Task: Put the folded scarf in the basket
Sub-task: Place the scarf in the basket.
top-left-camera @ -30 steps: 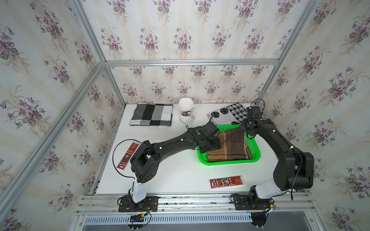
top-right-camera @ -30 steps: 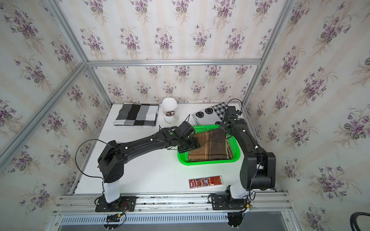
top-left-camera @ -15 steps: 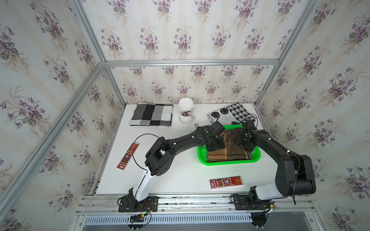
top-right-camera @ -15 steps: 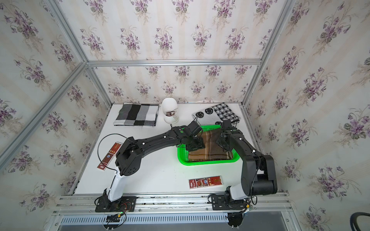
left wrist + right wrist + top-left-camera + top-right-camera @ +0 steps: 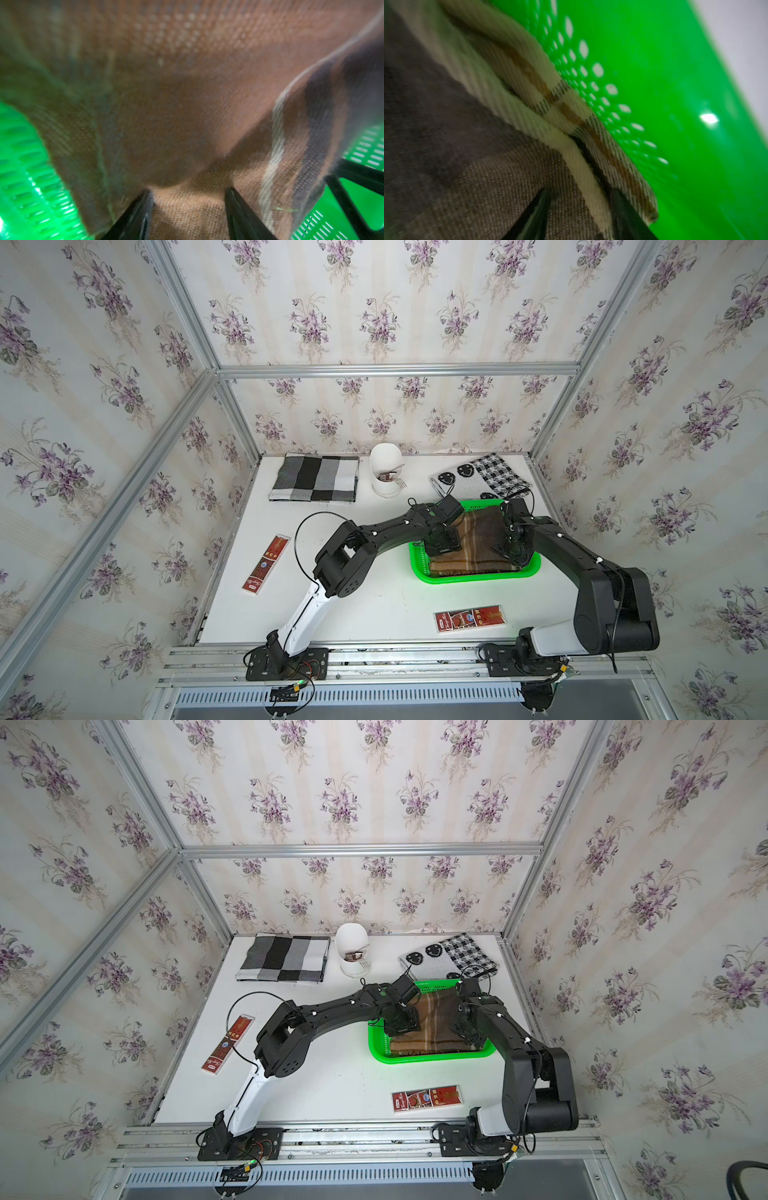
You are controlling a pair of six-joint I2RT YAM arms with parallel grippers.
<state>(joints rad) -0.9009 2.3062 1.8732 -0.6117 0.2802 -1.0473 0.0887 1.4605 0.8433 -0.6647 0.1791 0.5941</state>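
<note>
Scarf (image 5: 478, 543), brown plaid and folded, is seen in both top views lying inside the basket (image 5: 473, 577), which is set toward the right side of the table (image 5: 374, 601). Both arms are reached over the basket.

The left gripper (image 5: 442, 541) is lowered onto the scarf's left end. In the left wrist view its fingers (image 5: 135, 214) are held apart with cloth filling the gap; whether that cloth is pinched cannot be told.

The right gripper (image 5: 509, 549) is set at the scarf's right end, close to the basket wall. In the right wrist view its fingers (image 5: 625, 209) are spread either side of a cream folded edge, with a dark gap beside it.

Behind the basket, a patterned cloth (image 5: 482, 477), a cup (image 5: 385, 472) and a checked cloth (image 5: 314, 478) are laid along the back. A red pack (image 5: 266, 558) is laid near the left edge, and a second red pack (image 5: 469, 619) in front of the basket.
</note>
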